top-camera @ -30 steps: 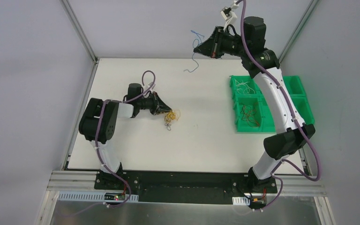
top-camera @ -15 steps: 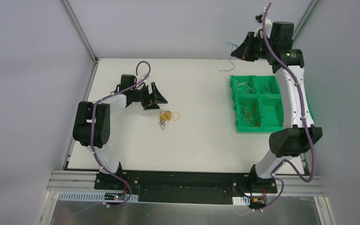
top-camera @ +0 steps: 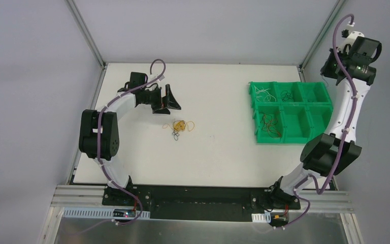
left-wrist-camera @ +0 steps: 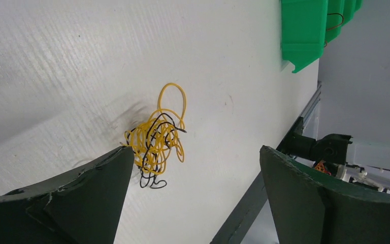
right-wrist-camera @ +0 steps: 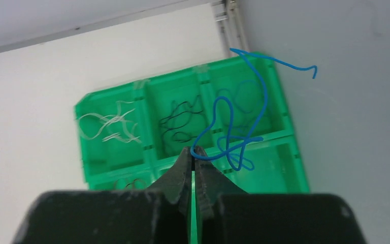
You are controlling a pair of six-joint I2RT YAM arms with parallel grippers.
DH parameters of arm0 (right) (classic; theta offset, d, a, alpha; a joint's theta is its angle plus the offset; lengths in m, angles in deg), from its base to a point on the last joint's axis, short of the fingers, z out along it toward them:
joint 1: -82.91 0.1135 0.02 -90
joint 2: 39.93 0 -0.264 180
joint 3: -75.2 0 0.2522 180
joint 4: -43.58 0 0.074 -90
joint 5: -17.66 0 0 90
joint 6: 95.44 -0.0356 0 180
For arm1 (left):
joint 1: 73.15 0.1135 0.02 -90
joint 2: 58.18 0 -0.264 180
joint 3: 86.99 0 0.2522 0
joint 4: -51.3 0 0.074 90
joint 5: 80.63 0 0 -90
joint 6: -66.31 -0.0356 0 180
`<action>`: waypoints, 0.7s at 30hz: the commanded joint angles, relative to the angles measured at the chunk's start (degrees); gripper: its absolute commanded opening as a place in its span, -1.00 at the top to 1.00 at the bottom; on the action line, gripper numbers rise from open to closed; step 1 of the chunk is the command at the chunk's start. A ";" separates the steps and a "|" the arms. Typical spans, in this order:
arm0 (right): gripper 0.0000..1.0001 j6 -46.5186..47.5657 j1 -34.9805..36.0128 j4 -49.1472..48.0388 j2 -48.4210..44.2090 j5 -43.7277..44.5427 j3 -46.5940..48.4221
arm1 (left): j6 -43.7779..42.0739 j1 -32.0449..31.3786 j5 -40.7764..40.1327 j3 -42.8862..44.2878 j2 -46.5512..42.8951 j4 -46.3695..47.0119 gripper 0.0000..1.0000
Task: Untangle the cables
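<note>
Cables now sit apart: the blue cable [right-wrist-camera: 241, 139] hangs pinched in the right gripper [right-wrist-camera: 193, 152], which has swung right over the green bin [right-wrist-camera: 109, 170]. The yellow-black tangle [left-wrist-camera: 155, 142] lies on the table [left-wrist-camera: 56, 61] before the spread left gripper [left-wrist-camera: 195, 152], which has drawn farther back.

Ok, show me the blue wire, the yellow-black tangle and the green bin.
blue wire [right-wrist-camera: 265, 94], right wrist view, its long upper strand.
yellow-black tangle [left-wrist-camera: 155, 142], left wrist view, middle of the bundle.
green bin [top-camera: 279, 138], top view, its near wall.
</note>
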 commanded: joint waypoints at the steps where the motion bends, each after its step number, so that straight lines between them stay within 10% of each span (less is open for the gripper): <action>1: 1.00 4.38 -2.78 -10.10 4.16 7.52 -2.95 | -8.55 0.09 1.49 5.52 1.12 -9.86 -0.98; 21: 1.00 17.40 -2.74 -19.88 16.54 14.08 -11.36 | -16.60 2.79 0.48 16.36 7.18 -24.37 -0.98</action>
